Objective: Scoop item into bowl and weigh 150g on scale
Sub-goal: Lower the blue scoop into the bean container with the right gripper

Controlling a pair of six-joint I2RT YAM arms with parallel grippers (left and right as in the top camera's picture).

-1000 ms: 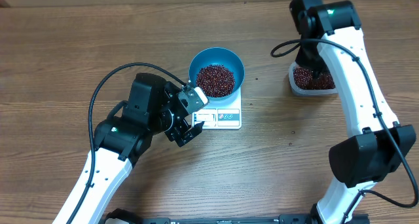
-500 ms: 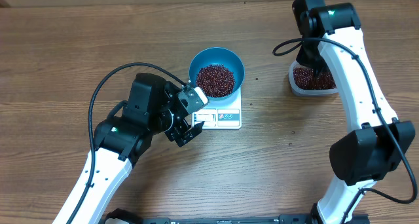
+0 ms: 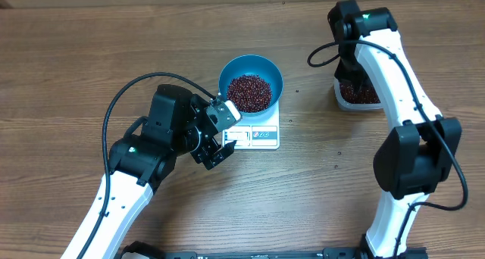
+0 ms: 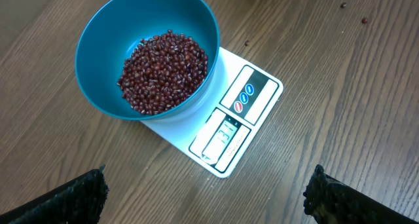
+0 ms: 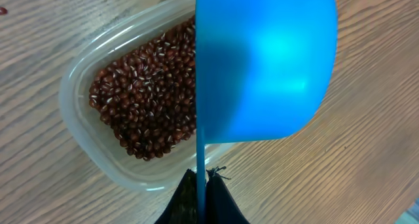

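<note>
Right gripper (image 5: 200, 188) clamps the small blue plastic scoop (image 5: 262, 67) over the clear tub (image 5: 82, 80) of red-brown beans (image 5: 144, 106) — the round blue bowl (image 3: 227, 76), on the flat white scale (image 3: 261, 135), lies well leftward, nearer the open, empty left gripper (image 4: 206, 194)

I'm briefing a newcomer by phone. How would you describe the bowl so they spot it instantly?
On the wooden table, find the white scale near the middle. The bowl sits on it: round, blue, holding beans, unlike the clear rectangular tub of beans farther right.
</note>
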